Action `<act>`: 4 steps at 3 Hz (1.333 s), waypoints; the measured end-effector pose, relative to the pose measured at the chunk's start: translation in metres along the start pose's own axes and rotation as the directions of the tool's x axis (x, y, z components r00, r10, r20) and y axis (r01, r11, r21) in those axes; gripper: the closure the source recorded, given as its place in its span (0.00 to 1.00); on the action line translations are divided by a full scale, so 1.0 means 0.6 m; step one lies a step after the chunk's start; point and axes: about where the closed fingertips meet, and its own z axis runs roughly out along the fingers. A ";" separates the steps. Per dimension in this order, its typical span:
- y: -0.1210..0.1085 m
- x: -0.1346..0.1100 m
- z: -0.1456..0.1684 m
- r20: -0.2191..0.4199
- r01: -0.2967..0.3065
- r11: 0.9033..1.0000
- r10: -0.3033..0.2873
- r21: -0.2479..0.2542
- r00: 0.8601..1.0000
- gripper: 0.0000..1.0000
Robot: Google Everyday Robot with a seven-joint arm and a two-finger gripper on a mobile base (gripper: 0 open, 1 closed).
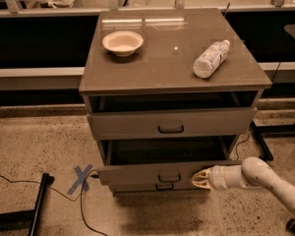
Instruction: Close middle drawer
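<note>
The middle drawer (pixel 137 173) is a shallow grey drawer with a low front panel and a small dark loop handle (pixel 169 177). It stands pulled out from the cabinet (pixel 172 68), and its dark inside shows. My gripper (pixel 199 179) is at the right part of the drawer's front panel, right of the handle, touching or nearly touching it. My white arm (pixel 265 181) comes in from the lower right. The taller-fronted top drawer (pixel 170 123) is slightly open above. Only a strip of the lowest drawer (pixel 163 187) shows below.
A white bowl (pixel 122 42) and a lying plastic bottle (pixel 211 58) rest on the cabinet top. A blue tape X (pixel 80 178), cables (pixel 19 181) and a dark stand leg (pixel 38 200) lie on the floor at left. A dark counter runs behind.
</note>
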 end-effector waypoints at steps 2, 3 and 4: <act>-0.089 -0.043 0.037 -0.014 0.098 0.994 -0.098 0.043 0.995 1.00; -0.137 -0.043 0.056 -0.021 0.120 0.990 -0.119 0.068 0.993 1.00; -0.137 -0.039 0.054 -0.022 0.120 0.990 -0.118 0.073 0.993 1.00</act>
